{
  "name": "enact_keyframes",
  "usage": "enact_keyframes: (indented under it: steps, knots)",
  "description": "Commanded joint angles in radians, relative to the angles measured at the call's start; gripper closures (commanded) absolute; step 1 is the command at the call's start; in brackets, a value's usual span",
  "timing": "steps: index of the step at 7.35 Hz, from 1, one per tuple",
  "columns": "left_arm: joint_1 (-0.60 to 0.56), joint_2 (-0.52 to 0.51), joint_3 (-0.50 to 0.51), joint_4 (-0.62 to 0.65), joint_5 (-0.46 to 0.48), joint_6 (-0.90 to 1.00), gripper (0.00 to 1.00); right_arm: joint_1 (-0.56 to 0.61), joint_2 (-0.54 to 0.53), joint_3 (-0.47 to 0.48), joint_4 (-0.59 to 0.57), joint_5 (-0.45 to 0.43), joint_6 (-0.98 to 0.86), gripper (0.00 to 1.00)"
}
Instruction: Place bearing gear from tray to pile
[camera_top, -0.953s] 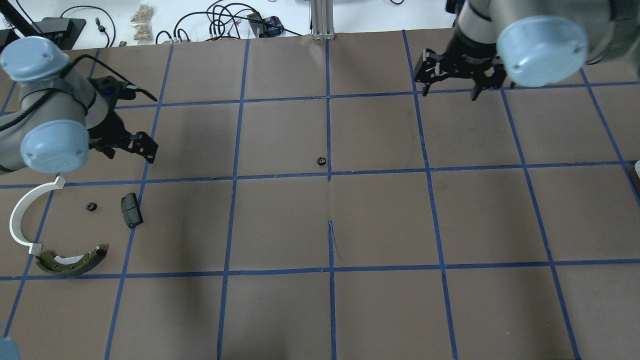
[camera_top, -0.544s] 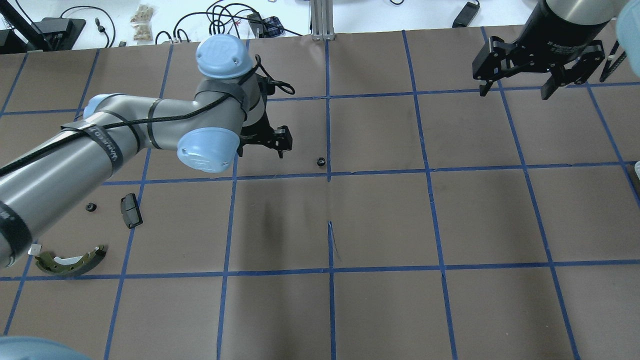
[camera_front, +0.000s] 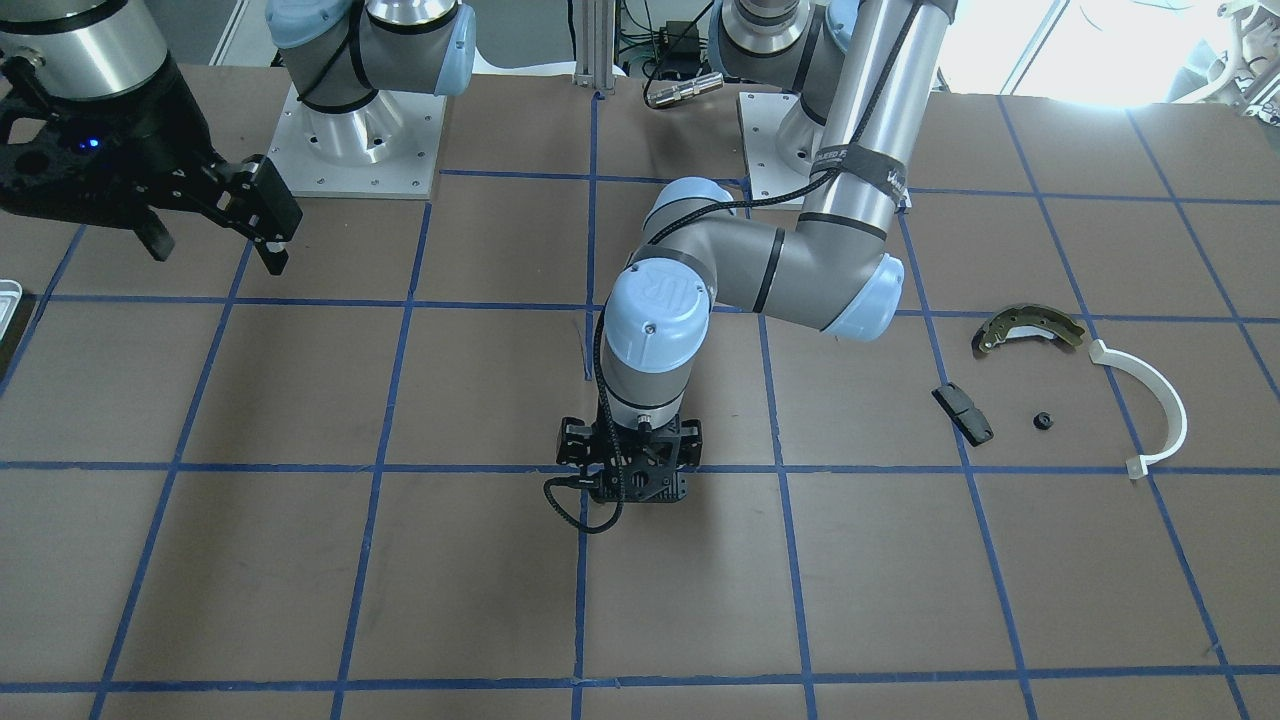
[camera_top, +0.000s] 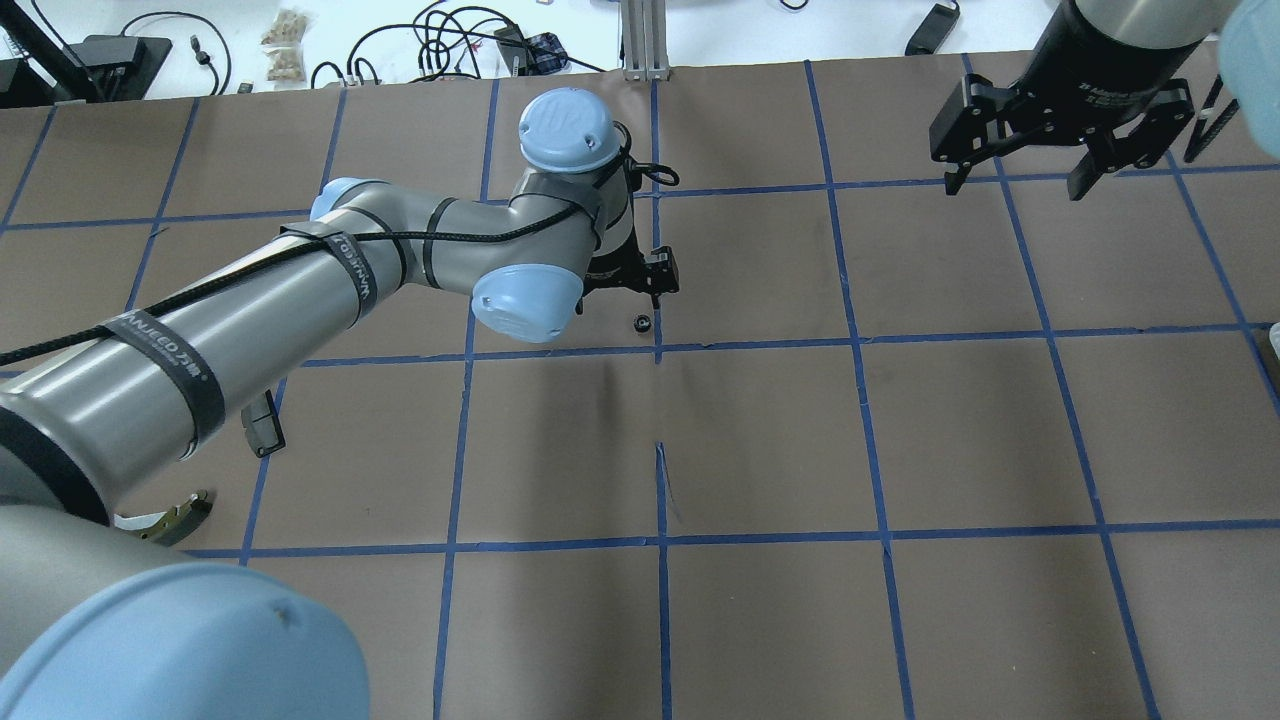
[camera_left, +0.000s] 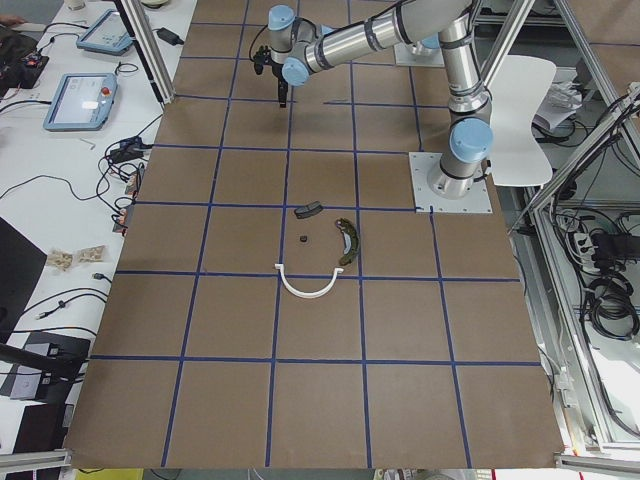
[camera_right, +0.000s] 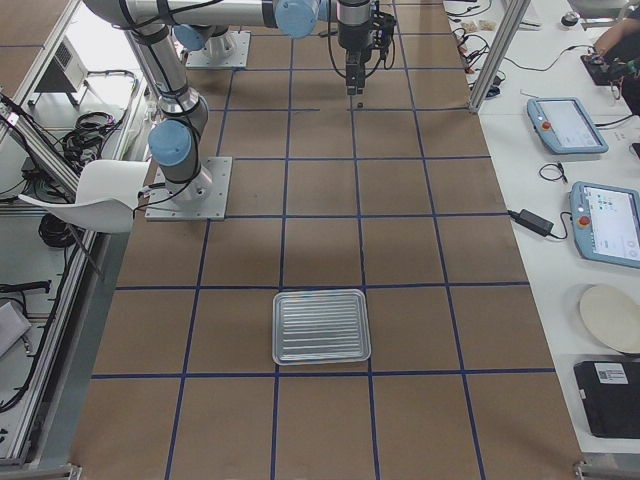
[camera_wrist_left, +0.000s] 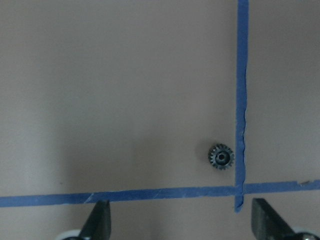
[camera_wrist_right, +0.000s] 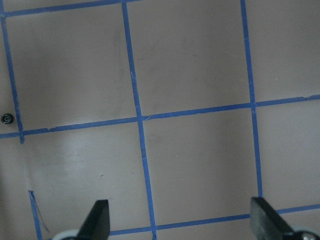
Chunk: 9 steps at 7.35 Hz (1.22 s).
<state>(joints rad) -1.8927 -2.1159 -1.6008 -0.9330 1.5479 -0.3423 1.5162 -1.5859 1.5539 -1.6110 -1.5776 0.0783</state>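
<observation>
The bearing gear, small, black and toothed, lies on the brown table beside a blue tape crossing. It also shows in the left wrist view. My left gripper hangs open and empty just behind it, fingers apart. My right gripper is open and empty at the far right. The pile lies at my left: brake shoe, white arc, black block and another small gear. The tray lies at my right and holds nothing that I can see.
The table is brown paper with a blue tape grid. An aluminium post and cables stand at the far edge. My left arm covers most of the pile in the overhead view.
My left arm has swung from the pile area to the table's centre, now by the gear. My right gripper has moved to the right and stays open.
</observation>
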Motion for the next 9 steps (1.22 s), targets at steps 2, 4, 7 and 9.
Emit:
enact_keyframes:
  steps: [2, 4, 7, 9]
  knots:
    - [-0.037, -0.096, 0.050, -0.003, 0.055, -0.087, 0.00, 0.117, 0.032, 0.003, -0.053, 0.021, 0.156, 0.00]
    - [-0.037, -0.096, 0.048, -0.001, 0.051, -0.113, 0.13, 0.118, 0.032, 0.008, -0.058, 0.011, 0.144, 0.00]
    - [-0.037, -0.104, 0.051, -0.003, 0.038, -0.101, 0.81, 0.118, 0.034, 0.006, -0.060, 0.013, 0.144, 0.00]
    - [-0.029, -0.099, 0.065, -0.004, 0.035, -0.100, 0.89, 0.118, 0.038, 0.008, -0.061, 0.013, 0.144, 0.00]
